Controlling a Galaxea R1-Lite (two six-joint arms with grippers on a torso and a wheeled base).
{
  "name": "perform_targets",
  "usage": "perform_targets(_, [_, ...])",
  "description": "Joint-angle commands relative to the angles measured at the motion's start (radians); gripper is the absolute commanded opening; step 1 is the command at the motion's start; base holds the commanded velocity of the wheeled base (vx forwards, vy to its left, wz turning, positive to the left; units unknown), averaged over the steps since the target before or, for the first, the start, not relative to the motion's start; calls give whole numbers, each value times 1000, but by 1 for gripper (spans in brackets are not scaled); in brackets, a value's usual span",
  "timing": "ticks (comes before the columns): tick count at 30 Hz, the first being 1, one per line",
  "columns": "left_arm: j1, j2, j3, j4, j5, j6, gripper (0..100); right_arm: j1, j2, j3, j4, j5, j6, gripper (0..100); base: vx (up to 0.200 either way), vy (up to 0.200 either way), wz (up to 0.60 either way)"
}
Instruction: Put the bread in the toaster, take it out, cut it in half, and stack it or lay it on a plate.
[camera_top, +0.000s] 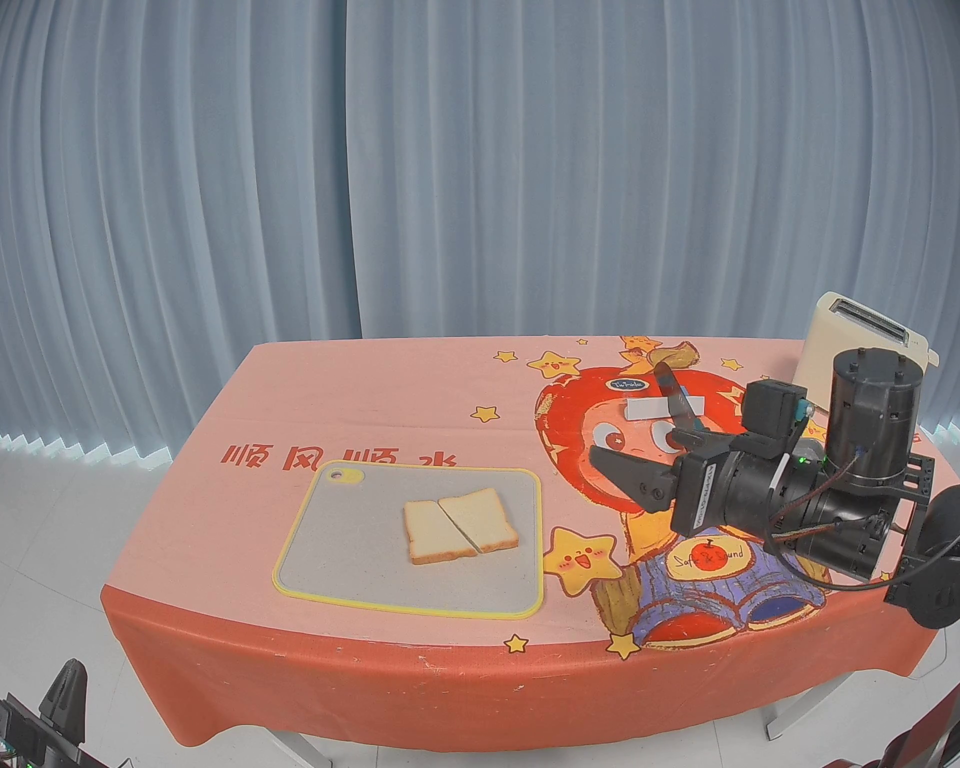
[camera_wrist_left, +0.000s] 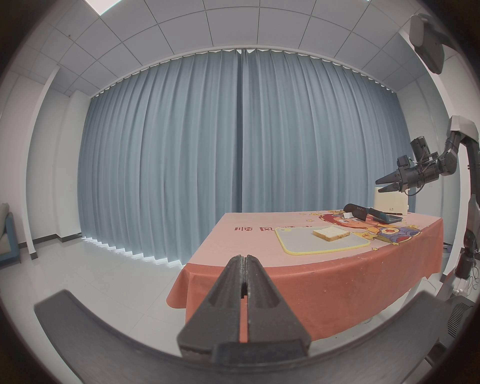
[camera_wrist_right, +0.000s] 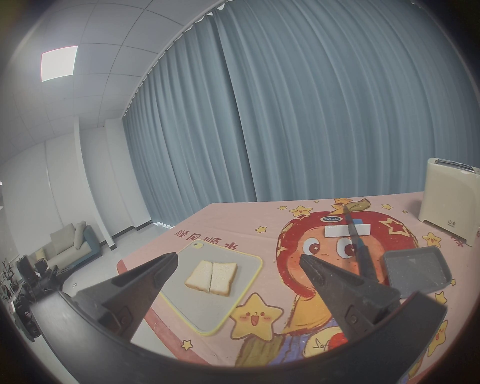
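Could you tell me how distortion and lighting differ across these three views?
Head view: even, soft light, only faint shadow at the bread. Left wrist view: strong fisheye, ceiling grid bowed, dark corners. Right wrist view: same fisheye, ceiling lamp glaring white.

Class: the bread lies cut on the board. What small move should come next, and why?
Probably move the open right gripper toward the nearer bread half: both halves lie on the cutting board, not yet on the grey tray.
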Motion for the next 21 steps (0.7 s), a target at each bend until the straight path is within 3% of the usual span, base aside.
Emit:
perform_targets(1, [0,2,18,0,-1,0,0,33,44,-33,1,0,-1,100,0,0,0])
perform_targets(4, [0,2,18,0,-1,0,0,34,70,-62,-1,-2,-4,100,0,0,0])
perform_targets(12, [0,2,18,0,1,0,0,36,114,-131,36,-56,-13,100,0,0,0])
perform_targets(21, [0,2,18,0,-1,0,0,10,166,-260,215,-57,-29,100,0,0,0])
